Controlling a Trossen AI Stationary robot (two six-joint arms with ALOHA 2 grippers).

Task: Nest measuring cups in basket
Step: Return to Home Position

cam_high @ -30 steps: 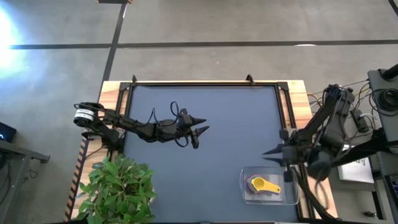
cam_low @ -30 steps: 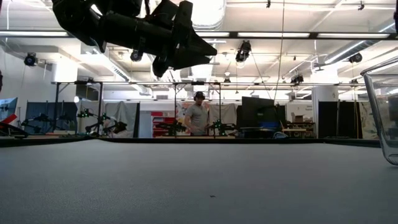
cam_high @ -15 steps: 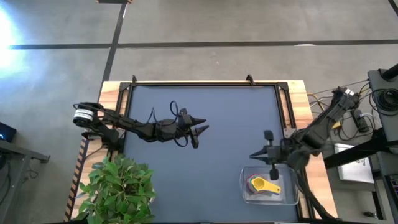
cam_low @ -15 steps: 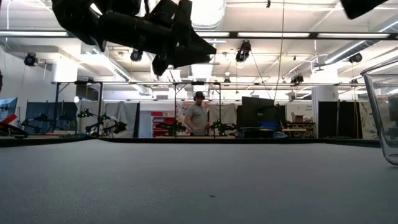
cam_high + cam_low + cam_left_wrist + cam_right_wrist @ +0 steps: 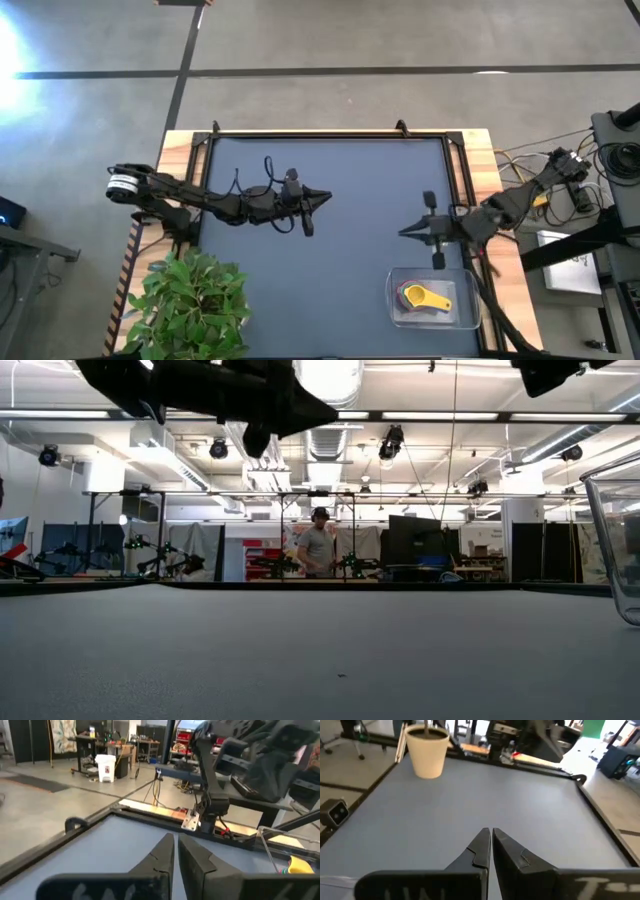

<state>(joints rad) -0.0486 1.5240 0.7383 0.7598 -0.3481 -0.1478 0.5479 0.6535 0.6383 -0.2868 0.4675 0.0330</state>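
Measuring cups (image 5: 425, 296) sit nested, yellow on top, inside the basket (image 5: 462, 285) at the table's near right. They look like light, stiff, slick plastic, so any re-grip should pinch the stacked flat handles, not the round bowls. Right gripper (image 5: 404, 232) hovers just beyond the basket's far side, pointing left, fingers clenched on nothing. Left gripper (image 5: 322, 196) is likewise pinched empty, arm stretched out over left-centre, well apart from the basket.

Dark blue desk (image 5: 350, 250), wooden rim all round. A leafy green plant (image 5: 190, 300) sits on the desk's corner at the high view's lower left, in a cream pot (image 5: 426, 750). Beyond the desk a person (image 5: 319, 548) stands among workbenches, and a white bin (image 5: 105, 767) stands on the floor well off the desk.
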